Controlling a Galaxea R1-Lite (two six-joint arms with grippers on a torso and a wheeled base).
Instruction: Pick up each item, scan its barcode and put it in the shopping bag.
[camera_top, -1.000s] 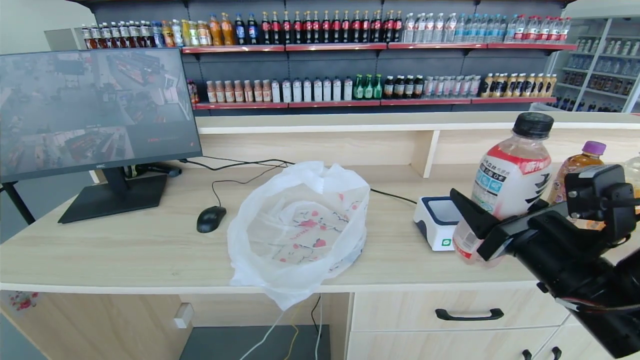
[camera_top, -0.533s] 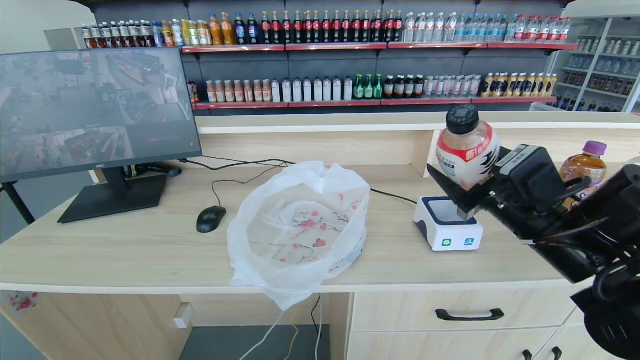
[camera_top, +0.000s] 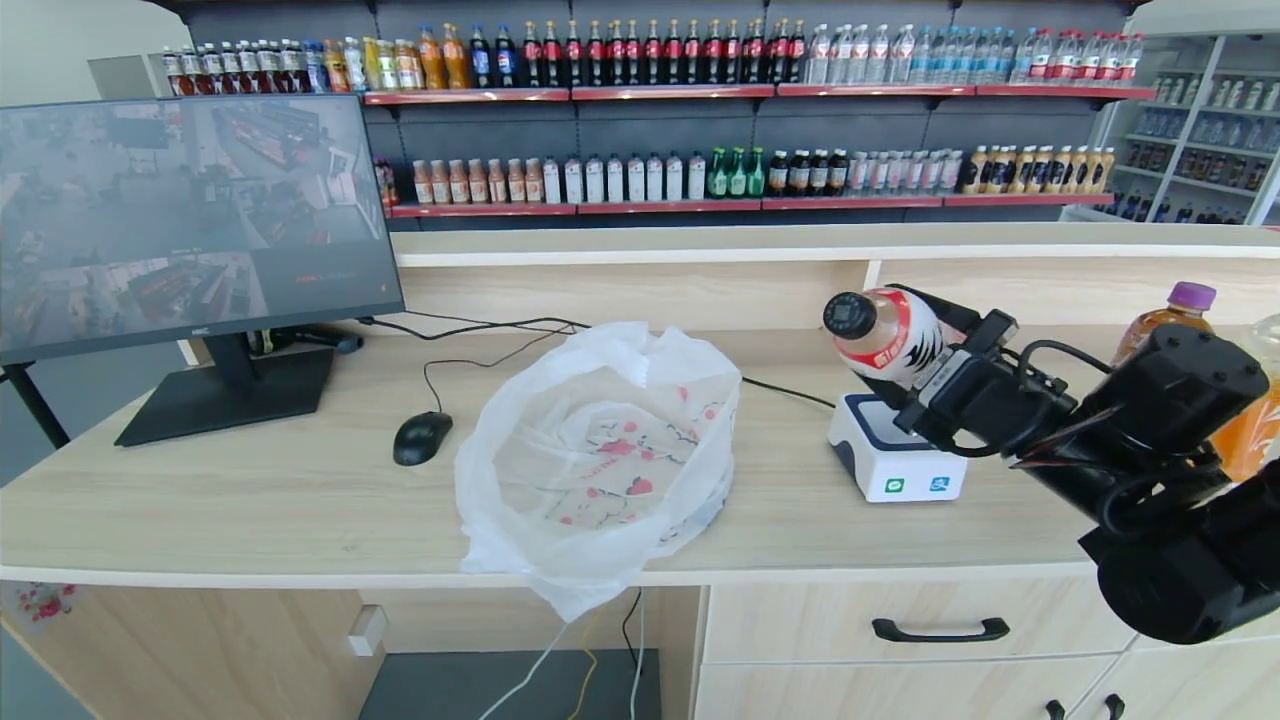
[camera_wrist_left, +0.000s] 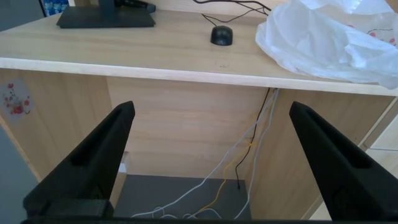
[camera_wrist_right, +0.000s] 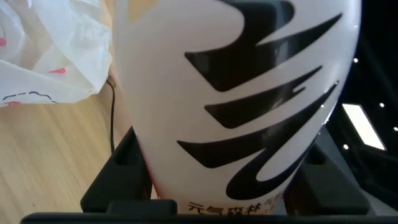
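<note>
Shopping bag (camera_top: 600, 450) of white plastic sits open-mouthed at the counter's (camera_top: 250, 500) centre, and the left gripper (camera_wrist_left: 211, 109) hangs with fingers spread wide before the counter's front, at the bag's seven o'clock. At its three o'clock stands the barcode scanner (camera_top: 890, 470). The drink bottle (camera_top: 880, 335) lies tilted at the scanner's twelve o'clock, clamped in the right gripper (camera_top: 918, 352).

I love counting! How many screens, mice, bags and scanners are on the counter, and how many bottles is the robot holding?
Monitor: 1
Mouse: 1
Shopping bag: 1
Scanner: 1
Bottle in the right gripper: 1
Total: 5
</note>
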